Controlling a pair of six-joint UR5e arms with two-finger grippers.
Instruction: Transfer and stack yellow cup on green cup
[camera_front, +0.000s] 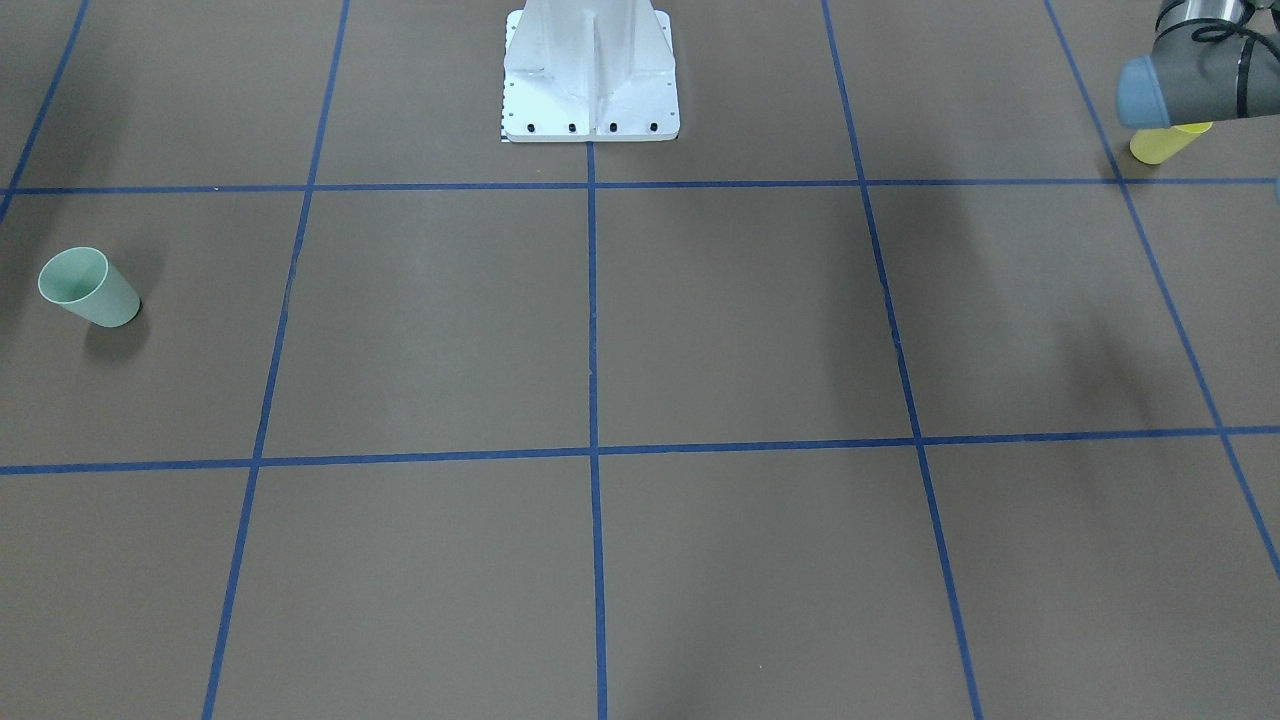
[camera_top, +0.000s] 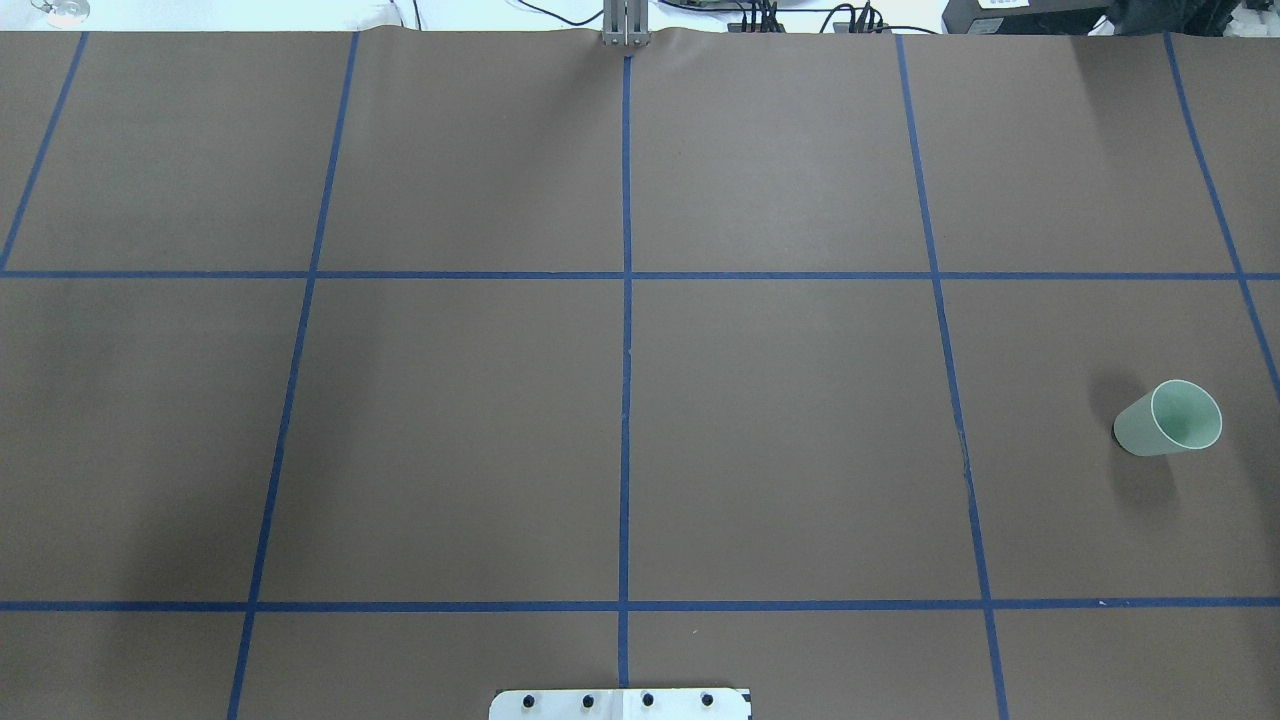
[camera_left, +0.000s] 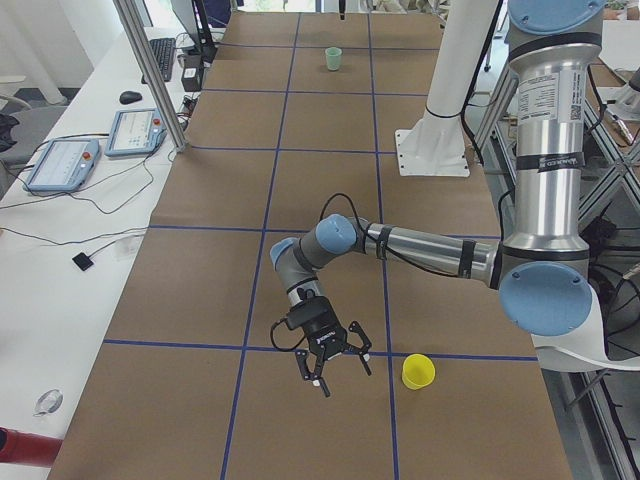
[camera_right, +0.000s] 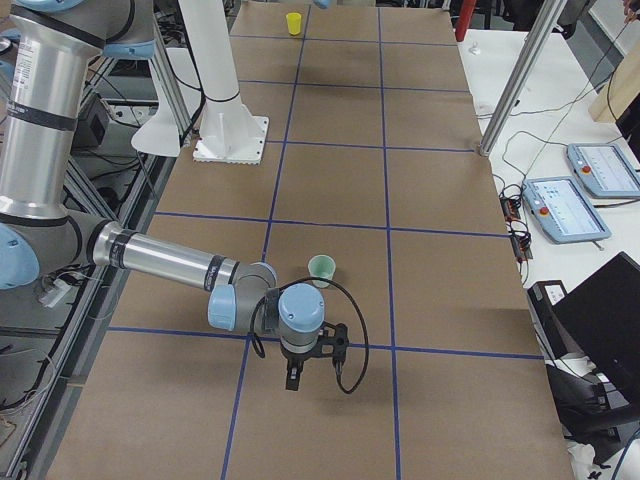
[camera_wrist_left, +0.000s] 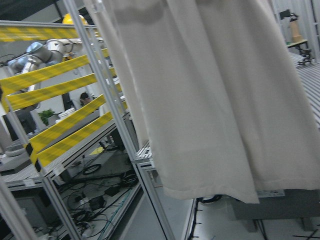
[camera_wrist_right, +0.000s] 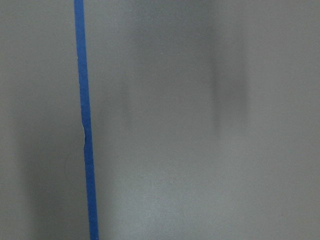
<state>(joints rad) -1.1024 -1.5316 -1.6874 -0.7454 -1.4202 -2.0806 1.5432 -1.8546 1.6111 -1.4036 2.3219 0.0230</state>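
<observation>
Exterior left view: nearest, the left gripper hangs over the brown table, and its claw is spread wide. The yellow cup stands upright at its three o'clock, near but apart. Far off at twelve o'clock stands the green cup; in the exterior right view the right gripper hangs at that cup's six o'clock, its claw equally spread.
</observation>
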